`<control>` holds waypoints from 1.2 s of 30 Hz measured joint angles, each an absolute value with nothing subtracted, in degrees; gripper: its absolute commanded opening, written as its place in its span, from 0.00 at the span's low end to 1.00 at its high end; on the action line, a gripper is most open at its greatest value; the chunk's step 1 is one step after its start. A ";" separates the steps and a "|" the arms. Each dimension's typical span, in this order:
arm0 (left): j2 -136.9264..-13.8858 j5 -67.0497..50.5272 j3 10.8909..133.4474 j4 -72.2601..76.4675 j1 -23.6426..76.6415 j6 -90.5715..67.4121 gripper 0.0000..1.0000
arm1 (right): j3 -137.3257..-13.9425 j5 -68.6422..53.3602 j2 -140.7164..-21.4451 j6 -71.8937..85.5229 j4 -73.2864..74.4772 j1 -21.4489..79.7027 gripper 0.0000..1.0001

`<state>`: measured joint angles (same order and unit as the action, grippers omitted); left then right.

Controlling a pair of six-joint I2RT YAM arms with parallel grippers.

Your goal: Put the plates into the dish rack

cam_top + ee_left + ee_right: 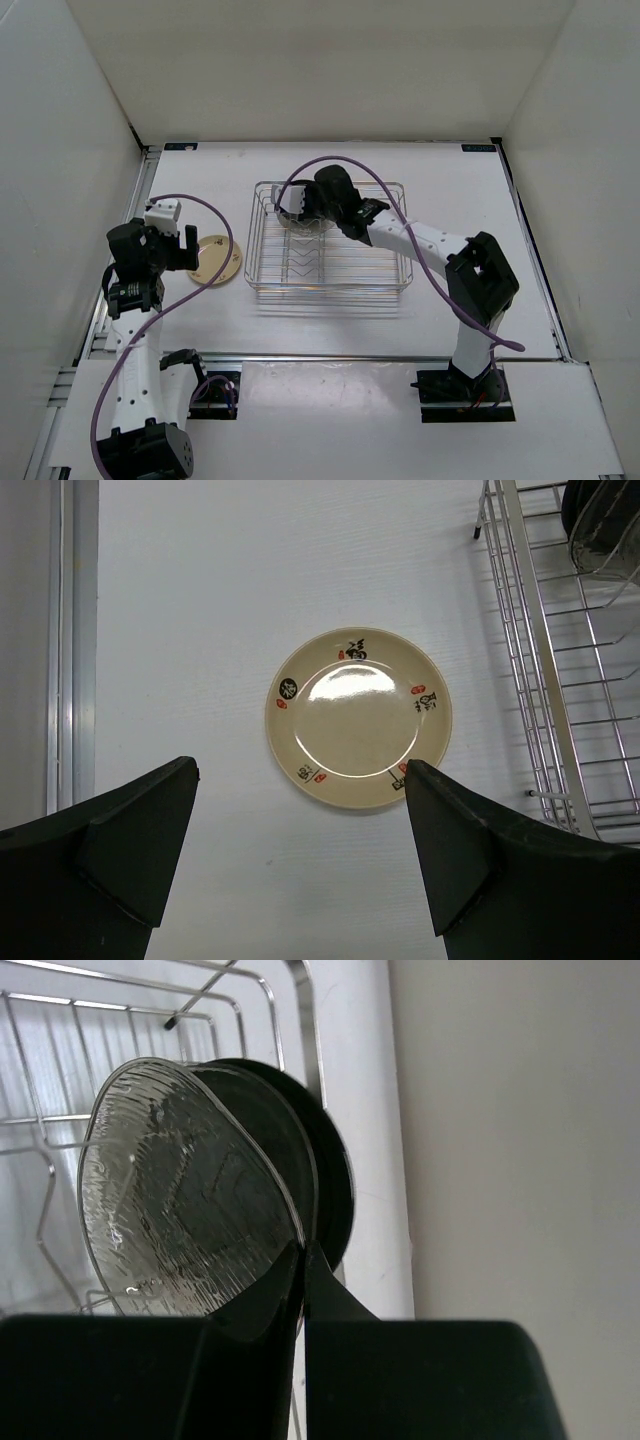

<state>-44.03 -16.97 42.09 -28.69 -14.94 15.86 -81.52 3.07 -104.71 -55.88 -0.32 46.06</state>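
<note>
The silver wire dish rack (330, 285) stands mid-table. My right gripper (300, 212) reaches into its far left end and is shut on the rim of a translucent greyish plate (185, 1195), held on edge right in front of a black plate (325, 1180) that stands in the rack (60, 1070). A cream-yellow plate (218, 262) with small dark and red marks lies flat on the table left of the rack. In the left wrist view it (358, 717) lies beyond my open, empty left gripper (300, 850), which hovers above it.
White walls enclose the table on the left, back and right. A metal rail (72, 650) runs along the table's left edge. The rack's wire side (545, 680) is close to the right of the cream plate.
</note>
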 measured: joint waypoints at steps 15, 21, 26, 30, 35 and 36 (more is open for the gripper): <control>-43.40 -17.04 41.60 -28.71 -15.38 16.01 0.95 | -78.91 3.25 -104.18 -57.54 0.10 47.35 0.00; -43.09 -17.06 41.60 -28.71 -15.59 16.01 0.96 | -78.98 2.72 -104.18 -57.39 1.43 47.97 0.02; -42.89 -17.06 41.60 -28.71 -15.59 16.01 0.96 | -79.26 2.00 -104.18 -57.17 2.87 48.58 0.05; -42.89 -17.06 41.60 -28.71 -15.59 16.01 0.96 | -79.83 1.43 -104.18 -56.75 3.90 48.64 0.12; -42.89 -17.08 41.60 -28.71 -15.66 16.01 0.96 | -80.55 0.51 -104.20 -55.48 5.76 48.80 0.26; -42.89 -17.10 41.60 -28.71 -15.73 16.01 0.96 | -80.66 0.32 -104.20 -55.40 6.11 48.86 0.27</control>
<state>-42.89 -17.10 41.60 -28.71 -15.73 16.01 -80.66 0.32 -104.20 -55.40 6.11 48.86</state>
